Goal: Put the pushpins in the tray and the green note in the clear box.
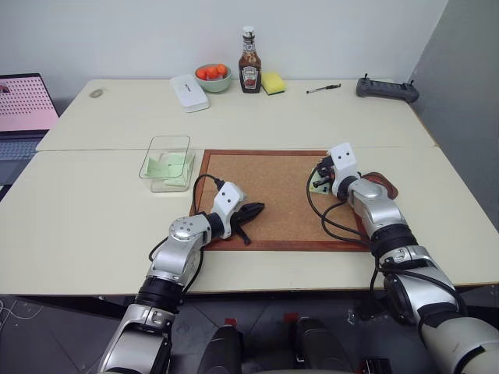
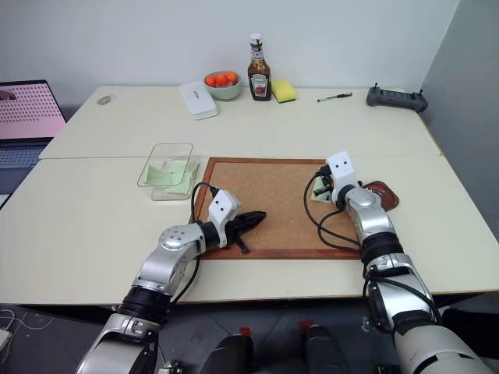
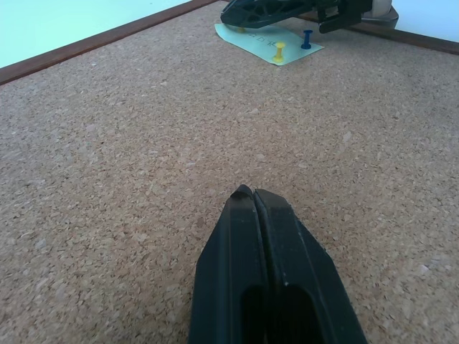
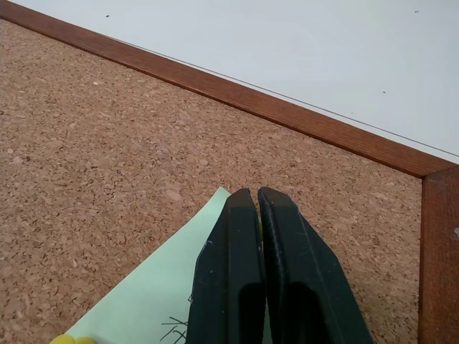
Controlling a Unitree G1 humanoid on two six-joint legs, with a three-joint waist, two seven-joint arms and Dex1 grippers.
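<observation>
Centrally, a cork board (image 1: 273,195) with a reddish wooden frame lies on the pale table (image 1: 93,226). Right gripper (image 4: 257,195): fingers pressed together, tips over the far end of the green note (image 4: 154,294) pinned to the board near its right edge; whether a pin is caught between them cannot be told. Pushpins: a yellow pushpin (image 3: 280,49) and a blue pushpin (image 3: 306,37) stand upright in the note's nearer end, just beside each other, close to the right gripper as seen from the left wrist. Tray (image 1: 386,187): dark reddish-brown dish at the board's right edge, largely hidden behind the right forearm. Clear box (image 1: 168,162): on the table just left of the board's far left corner, with pale green paper (image 1: 165,166) lying inside it. Left gripper (image 3: 253,192): fingers shut on nothing, poised low over bare cork near the board's front left part, pointing toward the note. Far table edge: white case (image 1: 189,93), bowl of oranges (image 1: 213,76), ketchup bottle (image 1: 249,62), yellow sponge (image 1: 273,82), pen (image 1: 323,89), black controller (image 1: 387,89)
</observation>
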